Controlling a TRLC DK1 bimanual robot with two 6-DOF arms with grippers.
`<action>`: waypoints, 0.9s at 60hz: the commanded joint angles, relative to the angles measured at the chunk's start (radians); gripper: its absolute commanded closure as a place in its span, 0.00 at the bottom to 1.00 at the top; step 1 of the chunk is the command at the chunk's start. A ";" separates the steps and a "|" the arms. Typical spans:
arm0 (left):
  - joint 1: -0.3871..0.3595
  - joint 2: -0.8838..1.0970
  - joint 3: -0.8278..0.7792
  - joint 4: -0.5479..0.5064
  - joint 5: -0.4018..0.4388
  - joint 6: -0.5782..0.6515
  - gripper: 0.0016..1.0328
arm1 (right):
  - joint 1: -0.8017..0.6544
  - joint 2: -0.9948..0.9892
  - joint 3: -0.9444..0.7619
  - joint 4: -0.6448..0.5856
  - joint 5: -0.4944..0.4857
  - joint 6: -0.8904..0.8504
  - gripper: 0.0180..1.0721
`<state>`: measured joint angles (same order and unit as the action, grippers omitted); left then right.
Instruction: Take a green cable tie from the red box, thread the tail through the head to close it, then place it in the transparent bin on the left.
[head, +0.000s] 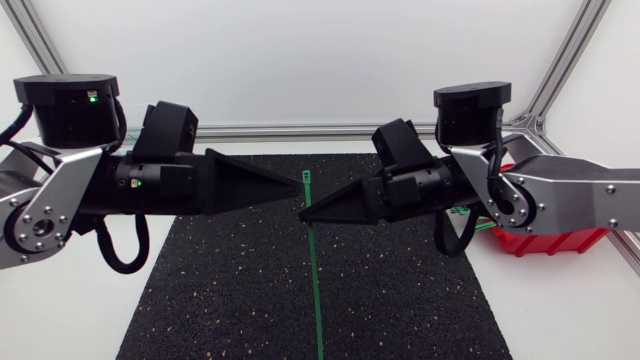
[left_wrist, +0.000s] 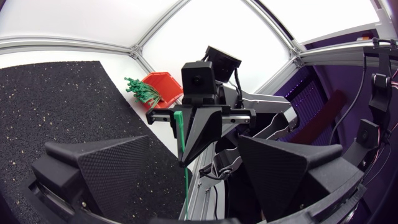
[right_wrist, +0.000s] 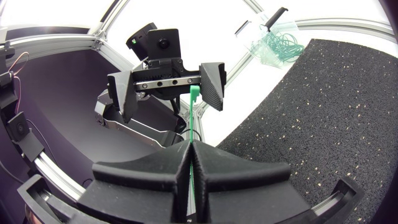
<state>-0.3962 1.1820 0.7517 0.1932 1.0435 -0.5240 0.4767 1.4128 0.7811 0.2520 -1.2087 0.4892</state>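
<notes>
A straight green cable tie (head: 316, 280) is pinched near its head in my right gripper (head: 305, 213), which is shut on it over the middle of the mat. Its tail hangs down toward the table's front edge. The tie's head (right_wrist: 194, 93) sticks up past the right fingertips and lies just beyond the fingers of my left gripper (right_wrist: 168, 93), close to one of them. My left gripper (head: 298, 185) is open, tip to tip with the right one. The red box (left_wrist: 163, 87) with several green ties (left_wrist: 142, 92) stands behind my right arm. The transparent bin (right_wrist: 273, 43) holds closed ties.
A black speckled mat (head: 230, 290) covers the table's middle under both grippers. The red box (head: 545, 238) sits at the right edge, partly hidden by my right arm. Aluminium frame rails (head: 300, 130) run along the back.
</notes>
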 joint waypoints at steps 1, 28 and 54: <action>-0.021 0.027 0.037 0.017 0.016 -0.033 0.04 | 0.005 0.021 -0.028 0.013 -0.012 0.031 0.95; -0.044 0.091 0.034 0.152 0.035 -0.148 0.30 | -0.012 0.044 -0.023 0.039 -0.018 0.045 0.95; -0.050 0.114 0.026 0.178 0.035 -0.171 0.60 | -0.033 0.041 -0.028 0.079 -0.022 0.068 0.95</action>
<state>-0.4343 1.2785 0.7639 0.3500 1.0657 -0.6628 0.4496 1.4403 0.7765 0.3187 -1.2278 0.5282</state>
